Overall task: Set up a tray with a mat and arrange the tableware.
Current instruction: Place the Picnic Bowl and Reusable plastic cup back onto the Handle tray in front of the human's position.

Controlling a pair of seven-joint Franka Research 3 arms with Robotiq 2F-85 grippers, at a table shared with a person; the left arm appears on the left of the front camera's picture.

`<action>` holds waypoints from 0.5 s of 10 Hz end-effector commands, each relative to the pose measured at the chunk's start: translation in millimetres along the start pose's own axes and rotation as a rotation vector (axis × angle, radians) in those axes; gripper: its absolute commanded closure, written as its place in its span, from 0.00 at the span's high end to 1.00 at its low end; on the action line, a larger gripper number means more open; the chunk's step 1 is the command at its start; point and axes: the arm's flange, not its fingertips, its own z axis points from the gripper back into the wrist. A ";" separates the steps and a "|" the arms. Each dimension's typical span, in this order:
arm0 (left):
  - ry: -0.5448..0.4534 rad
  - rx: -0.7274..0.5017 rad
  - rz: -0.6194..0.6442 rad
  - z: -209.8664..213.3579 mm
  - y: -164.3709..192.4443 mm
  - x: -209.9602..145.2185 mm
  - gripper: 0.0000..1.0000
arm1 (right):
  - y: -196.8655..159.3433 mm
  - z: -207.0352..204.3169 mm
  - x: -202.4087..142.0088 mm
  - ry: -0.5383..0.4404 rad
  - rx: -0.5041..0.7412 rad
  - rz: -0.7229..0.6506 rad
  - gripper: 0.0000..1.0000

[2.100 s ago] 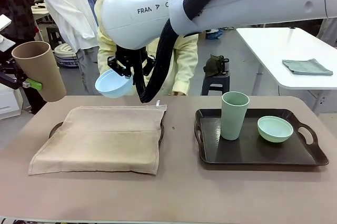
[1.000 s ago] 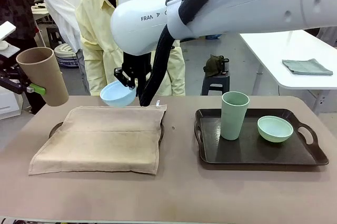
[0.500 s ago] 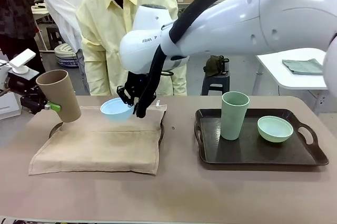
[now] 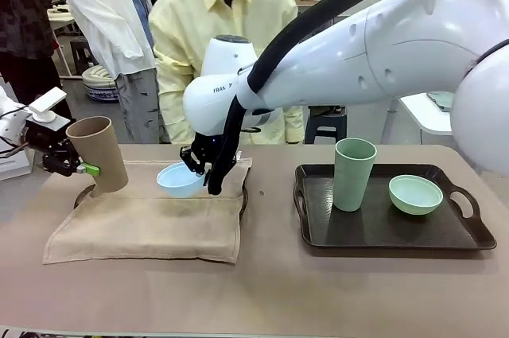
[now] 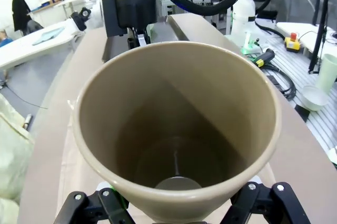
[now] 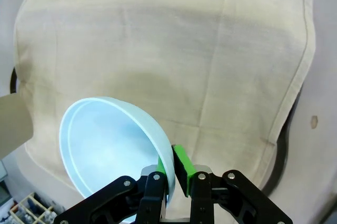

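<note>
At the mat's far-left corner, my left gripper [image 4: 79, 168] holds a tan cup [image 4: 99, 153], which is held tilted with its base down. In the left wrist view the cup's open mouth [image 5: 176, 129] sits between the fingers [image 5: 95, 205]. My right gripper [image 4: 203, 176] is shut on the rim of a light blue bowl [image 4: 178, 180], held low over the far part of the beige mat [image 4: 151, 215]. The right wrist view shows the green pads [image 6: 181, 166] pinching the bowl's [image 6: 105, 145] rim above the mat [image 6: 184, 50]. The mat covers a dark tray [image 4: 83, 194].
A second dark tray [image 4: 469, 238] at the right holds a pale green cup [image 4: 354, 172] and a pale green bowl [image 4: 415, 193]. A person in a yellow shirt [image 4: 223, 28] stands at the table's far side. Bare table lies in front of both trays.
Both arms have come down. The right gripper lowered the blue bowl toward the mat's far part. The left gripper brought the tan cup right and down to the mat's corner.
</note>
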 end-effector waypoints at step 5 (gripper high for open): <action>0.066 -0.023 -0.146 -20.3 1.6 -31.2 0.85 | -12.5 -29.7 5.2 0.004 0.030 0.019 0.07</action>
